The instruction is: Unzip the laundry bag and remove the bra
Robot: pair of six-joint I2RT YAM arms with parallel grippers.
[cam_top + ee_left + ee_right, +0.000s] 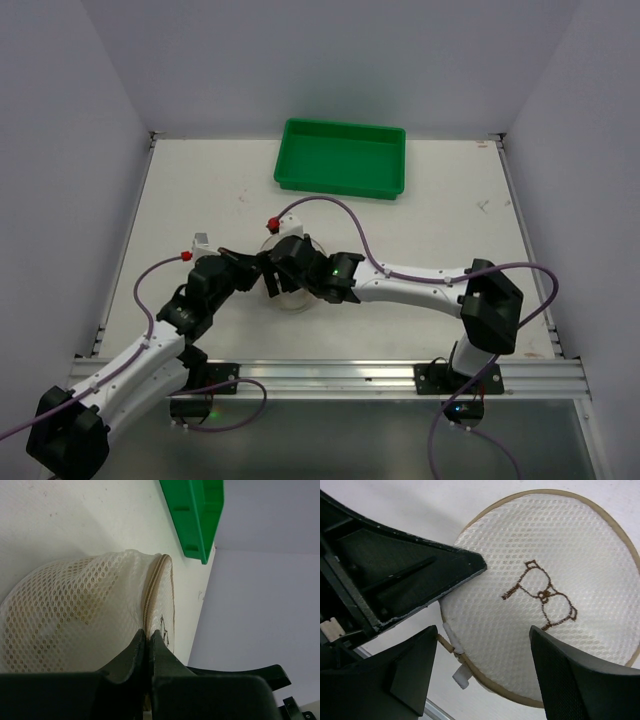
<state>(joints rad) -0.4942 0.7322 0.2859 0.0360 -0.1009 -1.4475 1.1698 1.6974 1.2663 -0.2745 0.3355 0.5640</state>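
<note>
The laundry bag (297, 301) is a round cream mesh pouch standing on its base at the table's middle front, mostly covered by both grippers. My left gripper (148, 636) is shut on the bag's tan zipper seam (151, 592) at the rim. My right gripper (485, 652) is open, its fingers (412, 667) on either side of the bag's flat face (540, 555), which bears a brown stitched bra outline. A small white tab (461, 675) hangs at the rim between the fingers. The left gripper's finger (420, 565) touches that rim. The bra itself is not visible.
A green rectangular tray (342, 158) stands at the back centre of the table and also shows in the left wrist view (197, 515). A metal rail (330, 375) runs along the near edge. White walls close in the table on three sides.
</note>
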